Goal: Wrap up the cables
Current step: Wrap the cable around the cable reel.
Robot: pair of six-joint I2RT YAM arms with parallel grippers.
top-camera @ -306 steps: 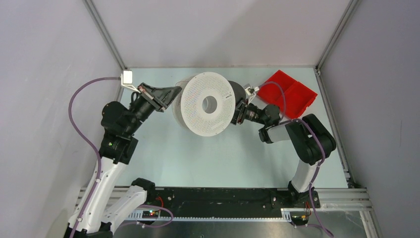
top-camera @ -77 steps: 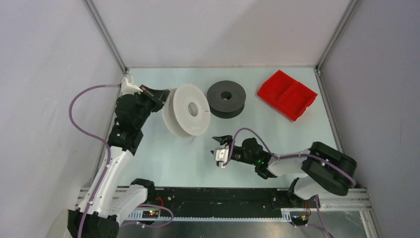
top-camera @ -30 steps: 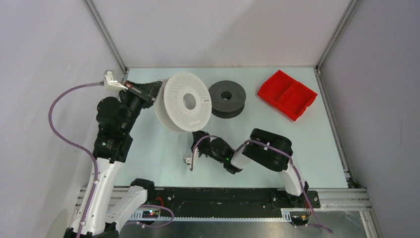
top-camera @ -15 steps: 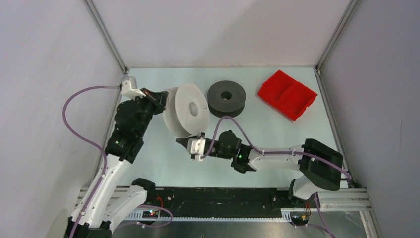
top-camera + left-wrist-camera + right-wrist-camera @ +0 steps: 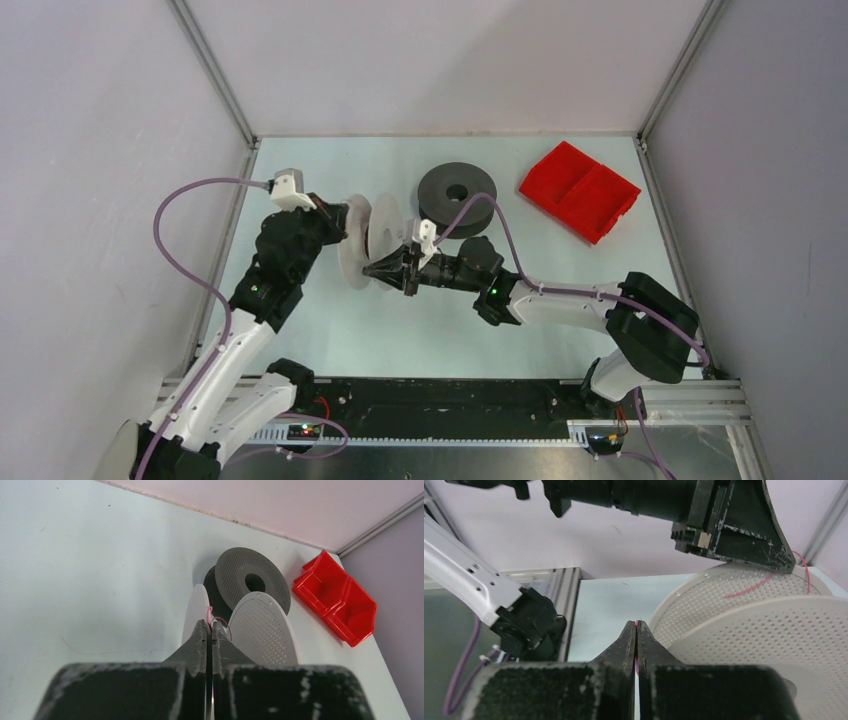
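Pink filament (image 5: 754, 586) sits pinched in your shut right tool (image 5: 636, 626), tip at the groove of the white spool (image 5: 385, 232). Left tool (image 5: 210, 627) clamps its rim; it stands on edge between both.

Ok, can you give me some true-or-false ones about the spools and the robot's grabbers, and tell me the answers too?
1. The white spool is turned up on its edge. True.
2. The dark grey spool sits inside the red bin. False: it lies flat on the table, beside the bin.
3. The right gripper is shut, with a thin pink strand at its tips. True.
4. The left gripper is wide open. False: its fingers are pressed together.
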